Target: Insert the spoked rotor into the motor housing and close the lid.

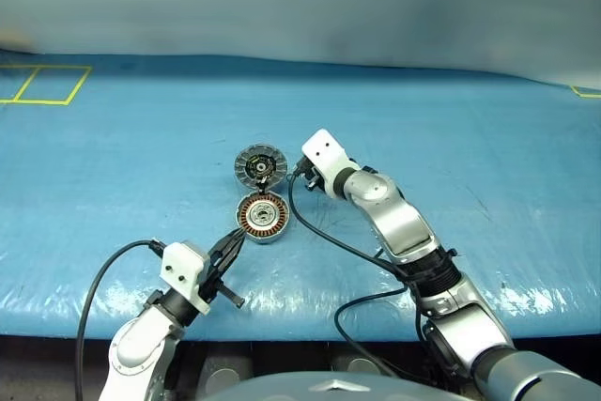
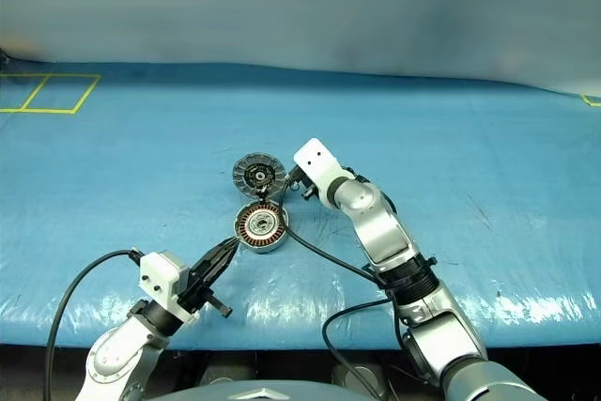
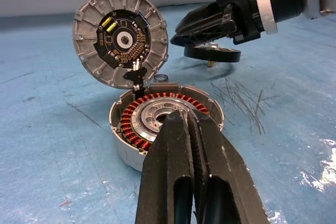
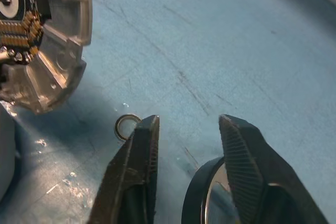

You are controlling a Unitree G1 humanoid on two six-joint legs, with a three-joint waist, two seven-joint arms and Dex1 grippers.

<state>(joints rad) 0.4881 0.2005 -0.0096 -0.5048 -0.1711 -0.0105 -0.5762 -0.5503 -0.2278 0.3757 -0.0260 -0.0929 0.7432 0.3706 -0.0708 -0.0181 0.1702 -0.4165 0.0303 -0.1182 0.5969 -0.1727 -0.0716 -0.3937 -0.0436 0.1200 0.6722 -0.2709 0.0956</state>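
Copper windings ring the motor housing [image 3: 166, 124]; no writing legible.

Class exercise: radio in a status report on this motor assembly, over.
Left gripper shut, empty, at motor housing. Right gripper open over spoked rotor. Lid open. Small ring lies nearby.

On the bench [image 1: 113, 166] the motor housing [image 1: 262, 219] sits just in front of the lid [image 1: 260, 164], which stands tilted up behind it. A small ring [image 4: 126, 126] lies beside the lid. The left claw [image 1: 232, 246] sits just left-front of the housing; the right claw [image 1: 299, 176] is right of the lid.
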